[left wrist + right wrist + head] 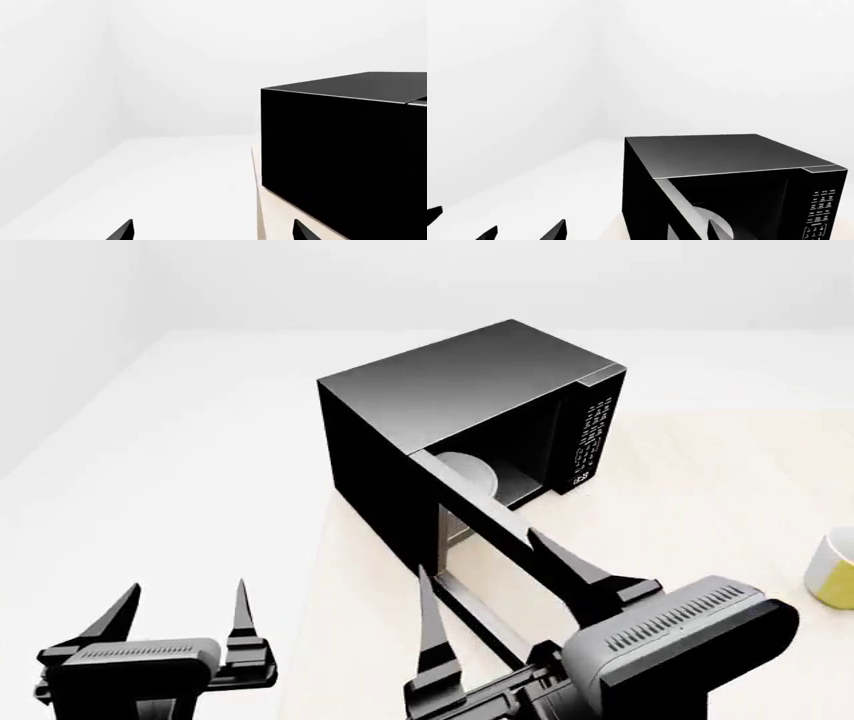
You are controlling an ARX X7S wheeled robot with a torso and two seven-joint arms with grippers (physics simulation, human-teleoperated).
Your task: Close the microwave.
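Note:
The microwave [441,390] is a large glossy black box on the tan table [707,490]. Its door [461,505] is swung open toward me, showing the white plate [467,475] inside and the keypad strip [594,435]. My right gripper [481,555] is open, both fingers on the outer, left side of the door's free end; I cannot tell if it touches. In the right wrist view the microwave [727,165] fills the lower right beyond the right gripper [635,234]. My left gripper [187,588] is open and empty, left of the table. The left wrist view shows the microwave [340,160] side beyond the left gripper [212,235].
A yellow and white mug [834,565] stands at the table's right edge. The table's left edge [320,570] runs just left of the microwave, with white floor beyond. White walls surround the scene.

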